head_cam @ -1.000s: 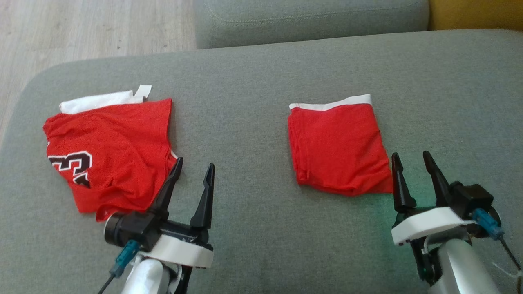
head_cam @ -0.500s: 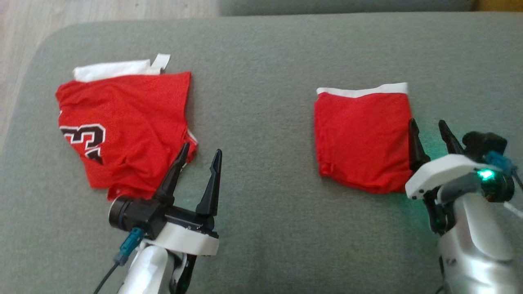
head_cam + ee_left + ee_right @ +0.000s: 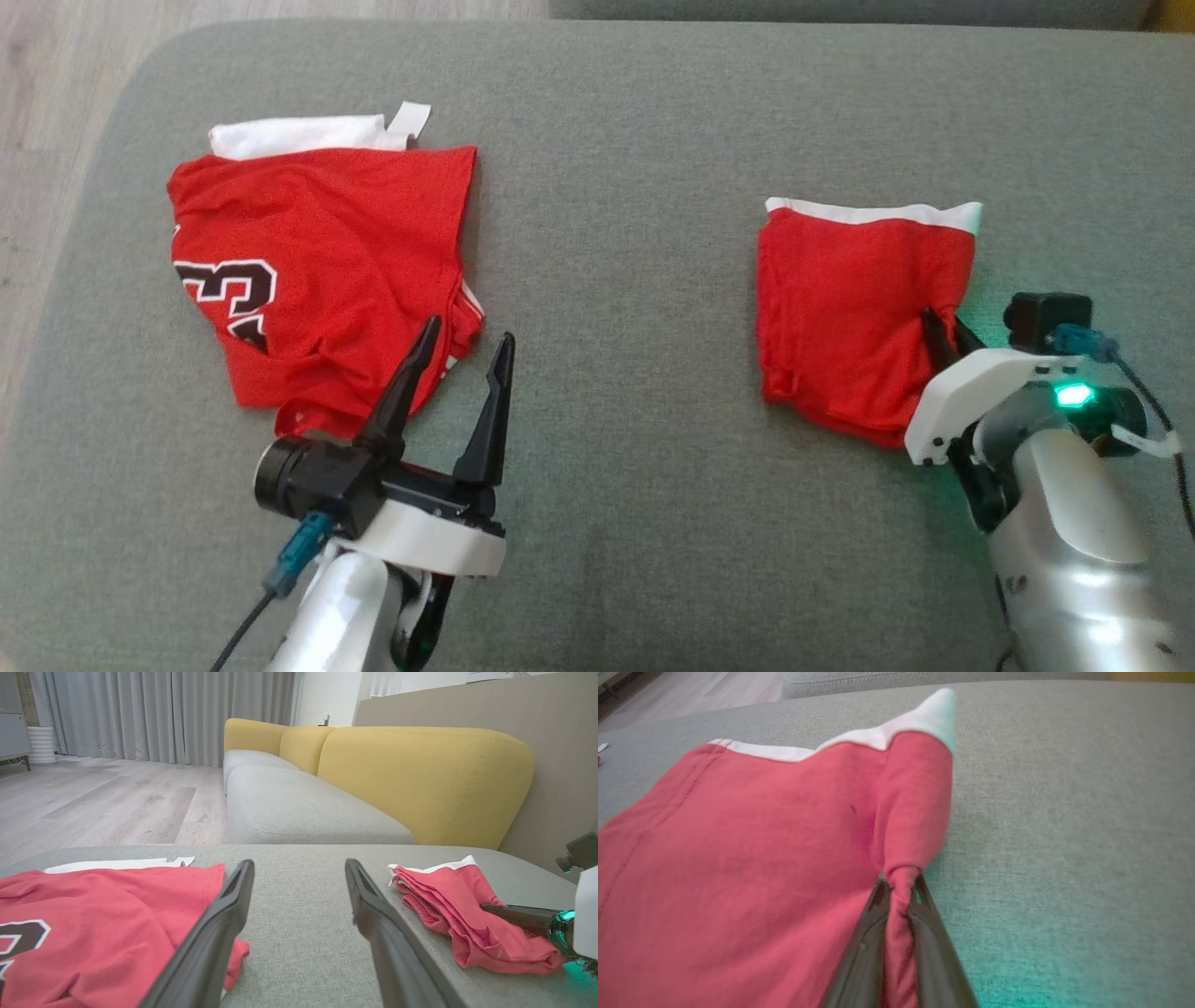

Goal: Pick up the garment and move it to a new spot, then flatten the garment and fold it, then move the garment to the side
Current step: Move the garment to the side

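You have the right gripper clenched on a pinch of the folded red garment, at its 4 o'clock edge. The garment lies at 3 o'clock on the grey cushion. In my judgement an edge grip suits dragging it aside. Your left gripper stands released at 5 o'clock of the numbered jersey.

I see a red jersey lying on the grey cushion, with wood floor and yellow backrests beyond.

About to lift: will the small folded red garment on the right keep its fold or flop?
Likely flops: the folded garment bunches into a ridge where the right gripper pinches its edge. Its layers lie loose, so the fold may sag open.
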Motion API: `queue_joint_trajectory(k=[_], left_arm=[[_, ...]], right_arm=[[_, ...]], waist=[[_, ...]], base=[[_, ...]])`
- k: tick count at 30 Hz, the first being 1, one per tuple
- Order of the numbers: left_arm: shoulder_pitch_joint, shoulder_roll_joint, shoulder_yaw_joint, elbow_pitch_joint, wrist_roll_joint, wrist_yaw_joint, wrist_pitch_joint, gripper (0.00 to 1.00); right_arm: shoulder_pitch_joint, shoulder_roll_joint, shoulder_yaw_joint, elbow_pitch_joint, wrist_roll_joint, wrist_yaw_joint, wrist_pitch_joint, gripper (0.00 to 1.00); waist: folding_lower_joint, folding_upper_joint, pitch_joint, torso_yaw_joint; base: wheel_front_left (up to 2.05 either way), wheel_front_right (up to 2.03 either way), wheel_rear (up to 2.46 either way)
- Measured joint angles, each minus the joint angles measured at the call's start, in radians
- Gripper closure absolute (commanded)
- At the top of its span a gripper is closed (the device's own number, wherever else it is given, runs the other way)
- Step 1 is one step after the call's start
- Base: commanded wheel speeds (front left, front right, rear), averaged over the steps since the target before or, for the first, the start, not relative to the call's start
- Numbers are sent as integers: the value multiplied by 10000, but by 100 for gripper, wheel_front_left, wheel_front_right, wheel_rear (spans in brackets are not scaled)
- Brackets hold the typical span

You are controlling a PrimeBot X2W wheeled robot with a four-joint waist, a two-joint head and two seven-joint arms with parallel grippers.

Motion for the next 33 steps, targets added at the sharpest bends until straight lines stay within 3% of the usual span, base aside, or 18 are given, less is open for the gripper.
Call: queue_joint_trajectory(k=[3,6,11,18,27,33], left_arm=[[5,0,96,0,2,0,2,0],[9,0,211,-4,2,0,0,0],[16,-2,234,-27,2,0,2,0],[6,-2,244,-107,15,0,0,0],[-440,-4,265,-291,-234,-2,0,0],[-538,-4,324,-339,-155,-2,0,0]], right_arm=[[8,-165,476,-6,-178,0,-146,100],[8,-748,1126,-81,-382,0,-192,100],[8,-2311,1933,-278,-476,0,-157,100],[-38,-4650,2013,-224,-550,0,-132,100],[-801,-6084,1114,307,-708,0,-169,100],[-825,-6186,842,286,-472,0,-353,100]], waist=[[0,0,-110,-108],[0,0,-227,-261],[0,0,-344,-478],[-1,0,-16,-503],[0,0,626,-325],[1,0,1033,-287]], base=[[0,0,0],[0,0,0],[0,0,0],[0,0,0],[0,0,0],[0,0,0]])
